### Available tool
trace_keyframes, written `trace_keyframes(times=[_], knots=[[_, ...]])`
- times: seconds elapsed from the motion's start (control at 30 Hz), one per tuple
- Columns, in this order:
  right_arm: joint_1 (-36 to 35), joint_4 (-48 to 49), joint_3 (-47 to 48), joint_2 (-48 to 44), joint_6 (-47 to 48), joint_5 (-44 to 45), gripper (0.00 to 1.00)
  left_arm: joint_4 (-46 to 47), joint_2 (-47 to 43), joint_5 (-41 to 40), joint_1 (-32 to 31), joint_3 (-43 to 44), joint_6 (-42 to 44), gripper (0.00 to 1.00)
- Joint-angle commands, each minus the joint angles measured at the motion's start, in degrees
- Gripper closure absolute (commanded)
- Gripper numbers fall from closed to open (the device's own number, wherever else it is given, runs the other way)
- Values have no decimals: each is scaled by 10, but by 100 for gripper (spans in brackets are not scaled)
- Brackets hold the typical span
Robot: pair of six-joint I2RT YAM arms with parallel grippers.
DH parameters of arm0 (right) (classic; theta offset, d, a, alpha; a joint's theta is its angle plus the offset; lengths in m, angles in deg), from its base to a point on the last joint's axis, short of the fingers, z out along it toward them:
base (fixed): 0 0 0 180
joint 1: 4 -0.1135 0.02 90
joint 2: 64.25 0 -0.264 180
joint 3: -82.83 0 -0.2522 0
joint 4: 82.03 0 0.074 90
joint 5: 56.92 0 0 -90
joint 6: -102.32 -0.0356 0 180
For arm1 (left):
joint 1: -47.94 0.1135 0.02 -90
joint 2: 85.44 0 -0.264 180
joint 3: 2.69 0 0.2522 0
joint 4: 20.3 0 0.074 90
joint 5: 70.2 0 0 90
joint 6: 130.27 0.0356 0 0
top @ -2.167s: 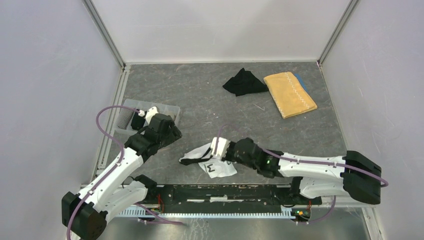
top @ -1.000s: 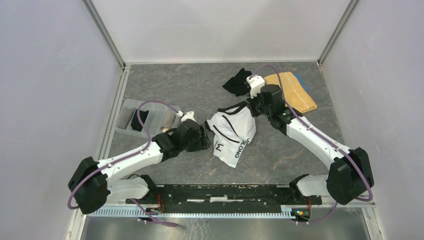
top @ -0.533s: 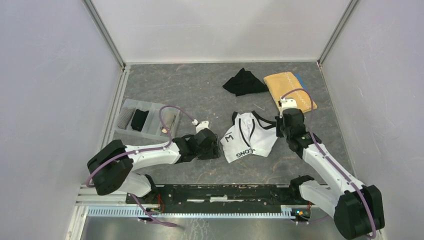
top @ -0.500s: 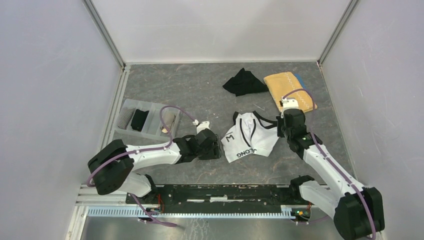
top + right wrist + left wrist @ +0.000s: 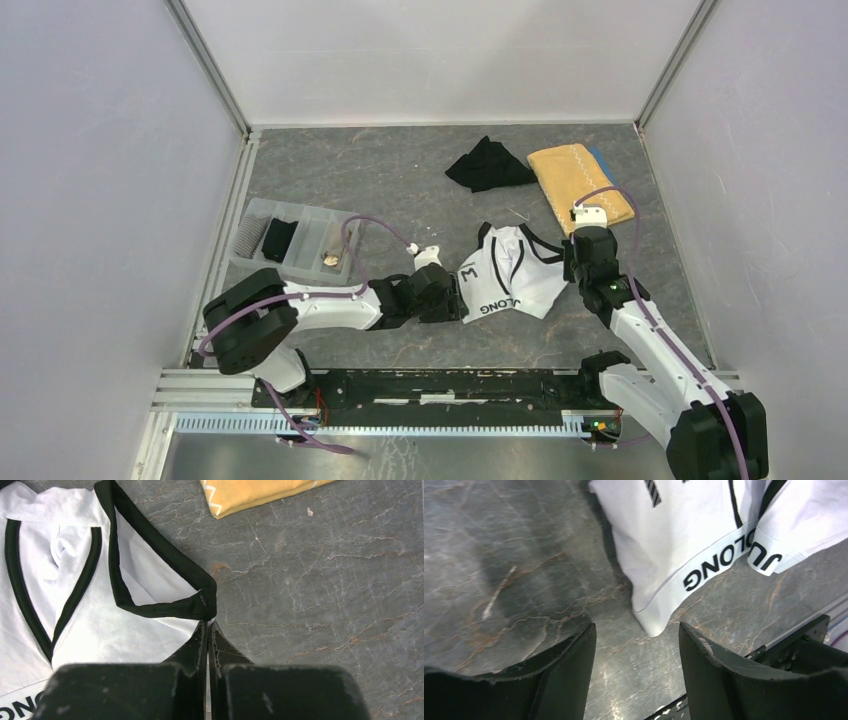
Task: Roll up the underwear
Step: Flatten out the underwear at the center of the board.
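White underwear (image 5: pixel 515 280) with black trim and a lettered waistband lies spread on the grey table near the middle. My right gripper (image 5: pixel 571 262) is at its right corner. In the right wrist view the gripper (image 5: pixel 207 623) is shut on the black-trimmed corner of that underwear (image 5: pixel 75 605). My left gripper (image 5: pixel 456 300) sits low at the garment's left edge. In the left wrist view it (image 5: pixel 636 647) stands open, and the waistband corner of the underwear (image 5: pixel 684 530) lies just ahead of its fingers, untouched. A black underwear piece (image 5: pixel 488 165) lies crumpled at the back.
A mustard-yellow towel (image 5: pixel 580 185) lies folded at the back right, its edge also in the right wrist view (image 5: pixel 250 492). A clear divided tray (image 5: pixel 300 209) with small items stands at the left. The metal rail runs along the near edge.
The right gripper has pulled the white underwear to the right, spreading it flatter. The left arm has slid right along the table to the garment's left edge, still open.
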Motion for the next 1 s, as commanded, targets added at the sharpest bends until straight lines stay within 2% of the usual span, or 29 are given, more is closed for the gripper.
trace_keyframes(times=[0.0,0.17,0.33,0.4,0.47,0.5,0.53,0.6,0.7,0.97], knots=[[4,8,7,-16,-2,15,100,61,23,8,-11,23,-34,33],[3,8,6,-27,-5,7,100,37,61,-3,-13,38,-43,36],[4,8,9,-28,-7,-3,100,32,92,-24,-13,40,-38,51],[4,11,6,-28,-8,-12,100,27,100,-39,-13,40,-36,62],[3,15,3,-29,-10,-20,100,20,105,-53,-12,45,-25,86],[4,15,2,-29,-10,-22,100,6,106,-66,-13,51,-17,94],[4,16,2,-30,-10,-26,100,-20,105,-85,-12,61,-11,97],[4,15,5,-31,-8,-33,100,-82,91,-124,-10,74,-3,98],[4,16,12,-32,-10,-42,100,-125,37,-174,-8,66,2,98],[4,19,42,14,3,-55,100,-242,-96,-244,-2,43,6,98]])
